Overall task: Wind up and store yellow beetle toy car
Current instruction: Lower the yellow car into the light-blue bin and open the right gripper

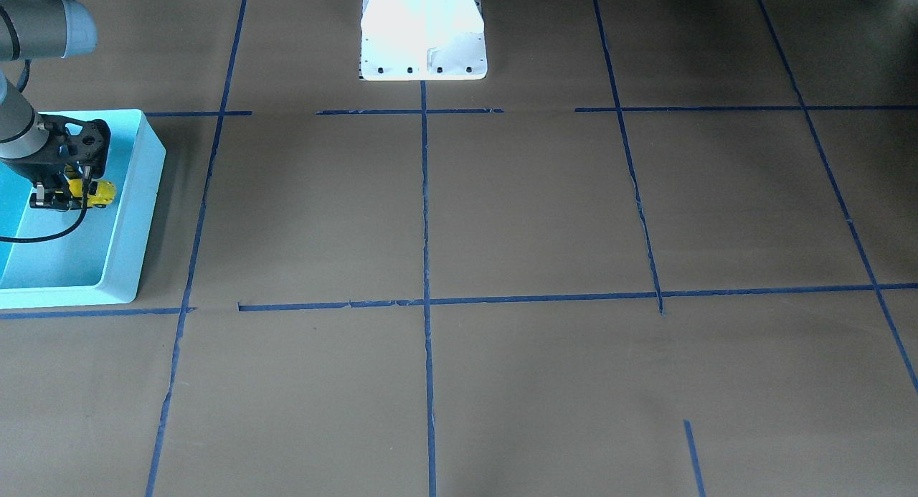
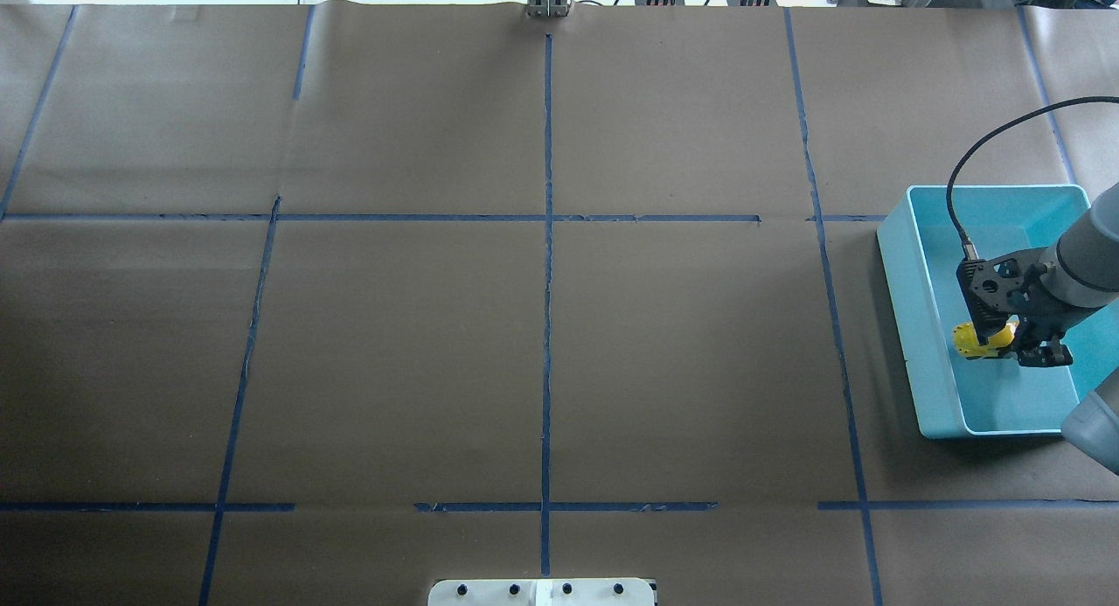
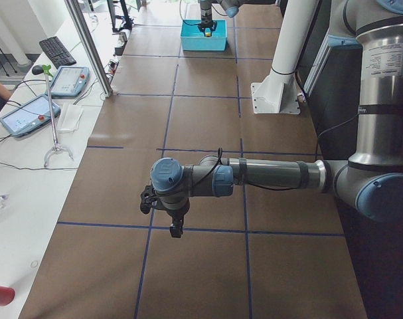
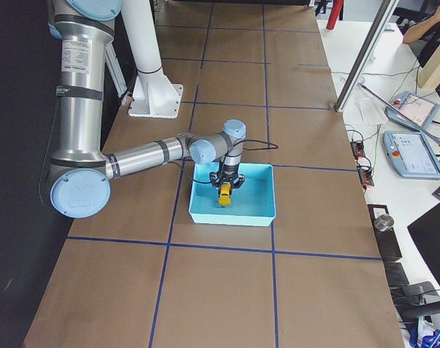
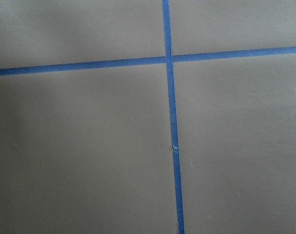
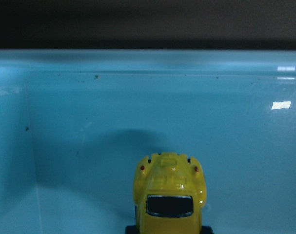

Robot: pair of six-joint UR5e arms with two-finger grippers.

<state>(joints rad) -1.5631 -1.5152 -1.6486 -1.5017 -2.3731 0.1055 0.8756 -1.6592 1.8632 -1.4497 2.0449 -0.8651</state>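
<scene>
you see brown paper table point(image 2: 393, 352), matte, flat, crossed by blue tape grid. light-blue plastic bin point(image 2: 913, 317), glossy, rectangular, at robot's right end. right gripper point(image 2: 1005, 338) reaches inside bin, jaws pinched on yellow beetle toy car point(image 2: 964, 340), rounded, shiny, within bin walls. left gripper point(image 3: 171, 219) over bare paper, well apart; jaw state: cannot tell.

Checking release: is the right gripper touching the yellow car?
Yes. In the front-facing view the right gripper overlaps the yellow beetle toy car in the blue bin; its jaws are closed on the car.
</scene>
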